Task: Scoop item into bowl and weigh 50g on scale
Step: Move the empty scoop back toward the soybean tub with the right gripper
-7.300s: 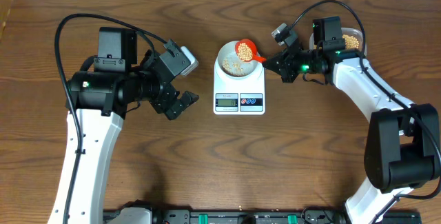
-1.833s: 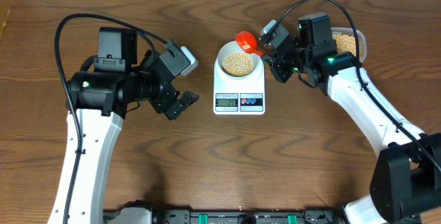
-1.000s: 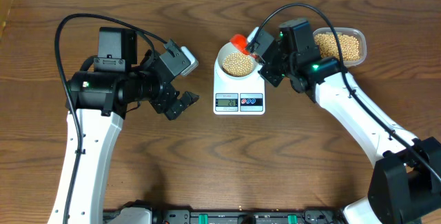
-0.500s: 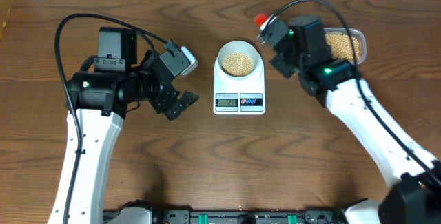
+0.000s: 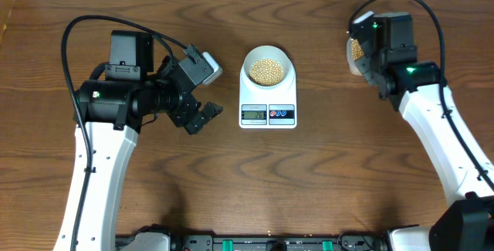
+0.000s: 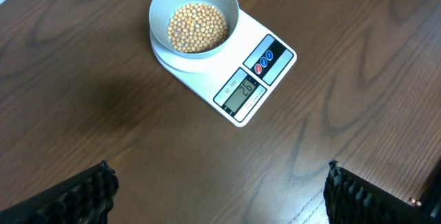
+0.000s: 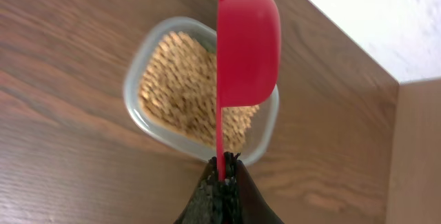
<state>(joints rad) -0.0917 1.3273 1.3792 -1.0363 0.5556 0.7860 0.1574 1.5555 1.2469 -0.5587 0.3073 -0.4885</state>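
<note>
Reloading at the far-right corner: my right gripper (image 7: 222, 174) pinches the red scoop (image 7: 248, 45) above the tub (image 7: 133, 83); next, dip into the beans (image 7: 172, 79).

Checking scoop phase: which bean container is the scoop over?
The clear tub at far right, not the bowl on the scale; right gripper holds the scoop above it.
</note>
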